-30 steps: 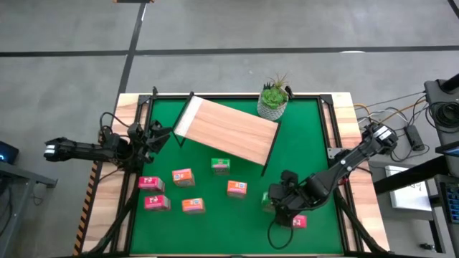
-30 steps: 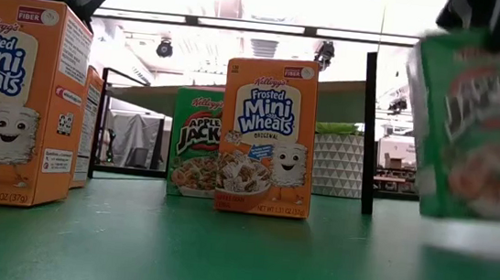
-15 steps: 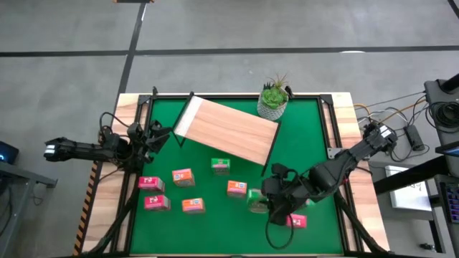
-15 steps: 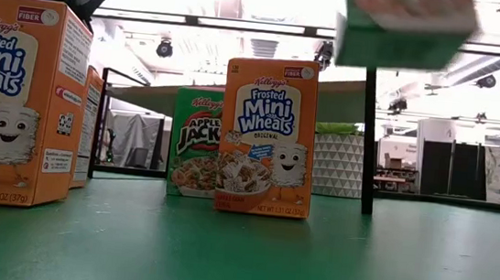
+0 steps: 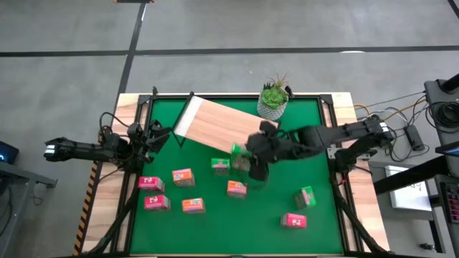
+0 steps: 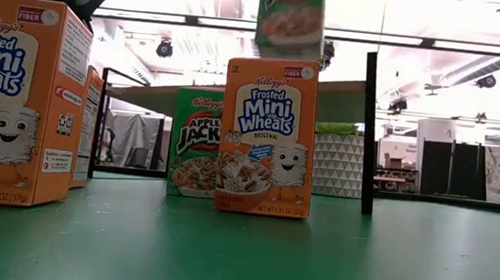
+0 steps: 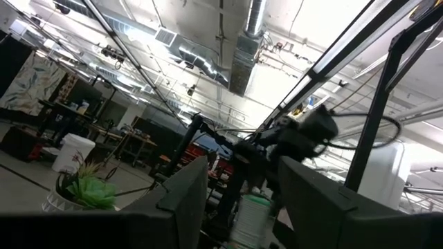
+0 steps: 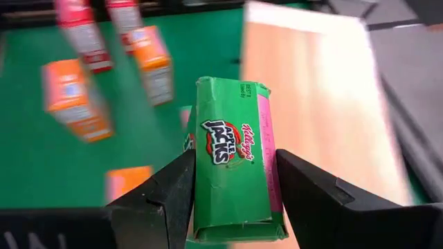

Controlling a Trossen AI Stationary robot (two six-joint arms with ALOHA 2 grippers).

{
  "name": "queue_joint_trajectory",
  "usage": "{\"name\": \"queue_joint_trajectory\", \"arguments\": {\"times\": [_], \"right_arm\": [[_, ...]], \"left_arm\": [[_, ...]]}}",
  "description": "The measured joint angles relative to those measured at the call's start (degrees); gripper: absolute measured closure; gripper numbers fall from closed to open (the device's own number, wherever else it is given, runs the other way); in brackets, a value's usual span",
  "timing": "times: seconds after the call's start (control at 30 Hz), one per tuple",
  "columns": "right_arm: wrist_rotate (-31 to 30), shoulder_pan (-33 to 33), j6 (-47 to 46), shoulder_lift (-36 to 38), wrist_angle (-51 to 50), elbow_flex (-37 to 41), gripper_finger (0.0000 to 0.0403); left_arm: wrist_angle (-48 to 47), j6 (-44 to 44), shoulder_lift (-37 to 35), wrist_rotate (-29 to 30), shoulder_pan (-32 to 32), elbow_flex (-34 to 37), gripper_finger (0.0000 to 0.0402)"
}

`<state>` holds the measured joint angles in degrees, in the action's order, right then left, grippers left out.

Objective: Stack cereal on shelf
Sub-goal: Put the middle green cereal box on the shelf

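The right tool (image 8: pixel 232 207) clamps a green Apple Jacks box (image 8: pixel 232 162) in the air at the shelf (image 5: pixel 228 129) edge; a tilted release could tip it off. The left tool (image 5: pixel 159 134) waits, fingers apart.

We see a potted plant (image 5: pixel 273 97) at the far edge of the green mat (image 5: pixel 315 165), right of centre. The mat covers a light wooden table (image 5: pixel 356 188) whose bare wood shows along the left and right sides. Cables (image 5: pixel 401 107) and dark equipment (image 5: pixel 443 107) lie right of the table. Grey floor (image 5: pixel 229 29) stretches beyond the far edge.
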<state>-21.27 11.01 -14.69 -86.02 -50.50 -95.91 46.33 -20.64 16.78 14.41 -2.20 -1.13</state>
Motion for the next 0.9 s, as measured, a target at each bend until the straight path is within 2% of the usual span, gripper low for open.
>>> {"name": "queue_joint_trajectory", "arguments": {"times": [0.37, 0.63, 0.9], "right_arm": [[-1.4, -13.0, 10.0, -0.3, 3.4, 0.5, 0.0221], [0.9, -17.1, 17.3, -1.9, 14.3, 0.7, 0.0221], [3.7, -19.6, 22.8, -6.9, 25.0, 0.8, 0.0221]], "left_arm": [[0.0, 0.5, 0.0, 0.0, 0.0, 0.0, 0.0239], [0.0, 0.5, 0.0, 0.0, 0.0, 0.0, 0.0239], [0.9, 1.1, -0.2, 0.0, 0.0, 0.0, 0.0239]]}}
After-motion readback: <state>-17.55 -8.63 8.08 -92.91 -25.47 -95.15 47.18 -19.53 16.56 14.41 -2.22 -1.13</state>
